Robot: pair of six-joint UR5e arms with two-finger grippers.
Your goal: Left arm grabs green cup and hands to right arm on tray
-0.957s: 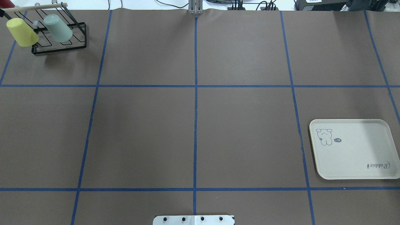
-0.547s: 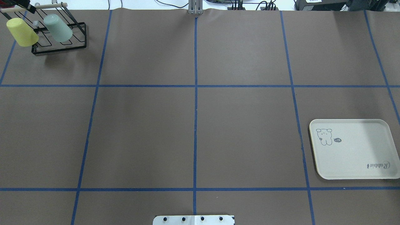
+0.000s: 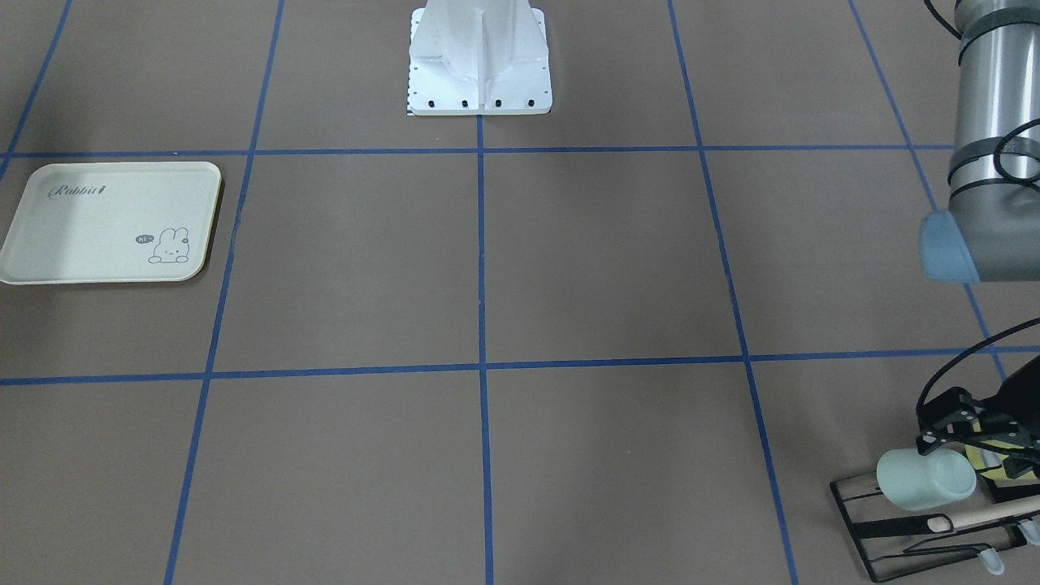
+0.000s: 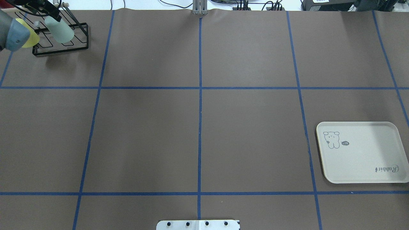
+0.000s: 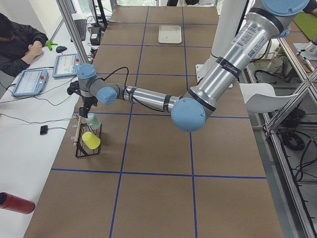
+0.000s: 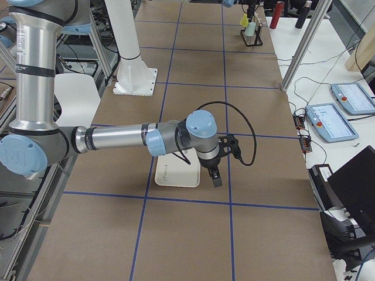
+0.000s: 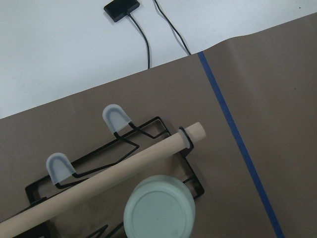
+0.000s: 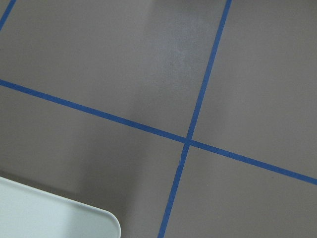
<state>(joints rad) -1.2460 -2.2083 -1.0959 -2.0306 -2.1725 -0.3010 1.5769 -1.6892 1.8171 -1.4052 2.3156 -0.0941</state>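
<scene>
The green cup [image 4: 60,30] sits upside down and tilted on a peg of the black wire rack [image 4: 64,49] at the table's far left corner. It also shows in the front view [image 3: 926,479], the left side view [image 5: 93,120] and the left wrist view [image 7: 158,208]. My left gripper [image 3: 979,443] hangs just above and behind the cup, its fingers spread and empty, apart from the cup. The cream tray [image 4: 361,159] lies bare at the near right. My right gripper [image 6: 215,178] hovers by the tray's edge [image 6: 176,174]; I cannot tell whether it is open.
A yellow cup [image 4: 30,36] hangs on the same rack, next to the green one, partly behind my left arm. The rack's wooden handle [image 7: 109,178] runs beside the green cup. The robot base [image 3: 479,73] stands at the table's middle near edge.
My left arm has come into the overhead view at the top left. Its gripper has moved right over the rack, to the green cup. The cups and tray have not moved.
</scene>
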